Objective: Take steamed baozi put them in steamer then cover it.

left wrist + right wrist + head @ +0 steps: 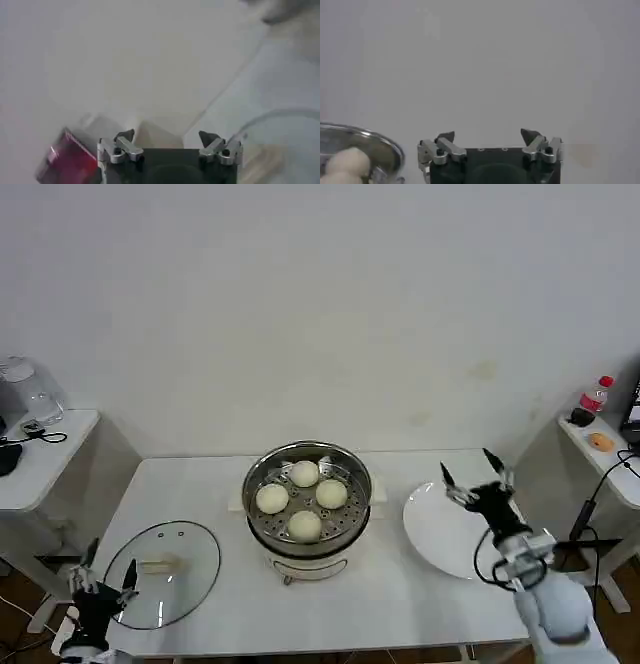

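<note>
Head view: a white desk [400, 584] carries the steamer [307, 502] at its centre, a steel pot on a white base. Four steamed baozi [305, 474] lie on the perforated tray inside, set in a rough diamond, each apart from the pot wall. The steamer is uncovered. The cover [163, 572], a clear glass lid with a pale handle at its centre, lies flat on the desk to the robot's left of the steamer, near the front edge. A white plate [440, 529] sits on the desk to the steamer's right and holds nothing. The left hand [103, 584] hovers at the cover's near-left rim, its fingers spread apart and gripping nothing. The right hand [478, 474] is raised over the far side of the plate, fingers likewise spread wide and holding nothing. Right wrist view: the open right hand [487, 134] faces the wall, with the steamer's rim [365, 137] and two buns beside it.
</note>
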